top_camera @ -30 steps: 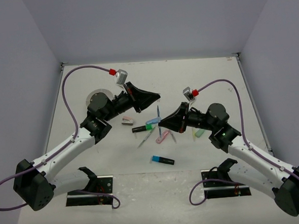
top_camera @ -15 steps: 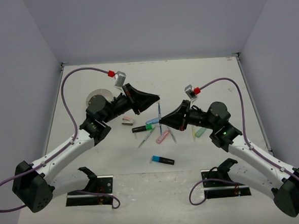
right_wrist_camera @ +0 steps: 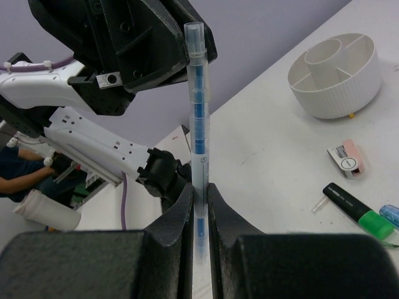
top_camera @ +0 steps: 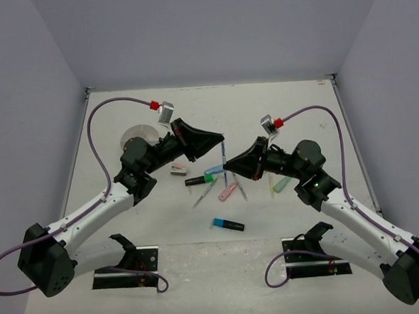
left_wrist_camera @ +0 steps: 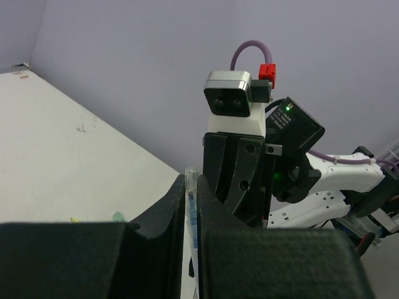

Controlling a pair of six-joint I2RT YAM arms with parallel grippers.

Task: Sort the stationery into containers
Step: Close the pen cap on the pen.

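Black fingers of the right gripper (right_wrist_camera: 199,190) are pressed together on the lower part of a blue pen (right_wrist_camera: 198,112). The pen is clear-barrelled with blue ink inside and is held upright in the right wrist view. The pen's capped upper end is taken between the fingers of the left gripper (left_wrist_camera: 192,187), which are closed narrowly around it, so that the pen is pinched from both ends. In the top view the pen is seen along the 12-to-6 o'clock line, with the left gripper at its 12 o'clock end and the right gripper at its 6 o'clock end, over the middle of the worktop (top_camera: 285,110).

From the pen outward, a pinkish sharpener (right_wrist_camera: 346,161) is found at about 9 o'clock, lying flat. A green-ended highlighter (right_wrist_camera: 358,212) is seen at about 8 o'clock. A pink marker (top_camera: 228,191) lies at 6 o'clock, and a blue-ended highlighter (top_camera: 228,225) farther out in the same direction. A mint marker (top_camera: 279,185) is placed at about 4 o'clock, just beside the right arm. The white cup (right_wrist_camera: 340,93), round, ribbed and divided into compartments, stands well apart at about 10 o'clock, partly hidden behind the left arm in the top view.
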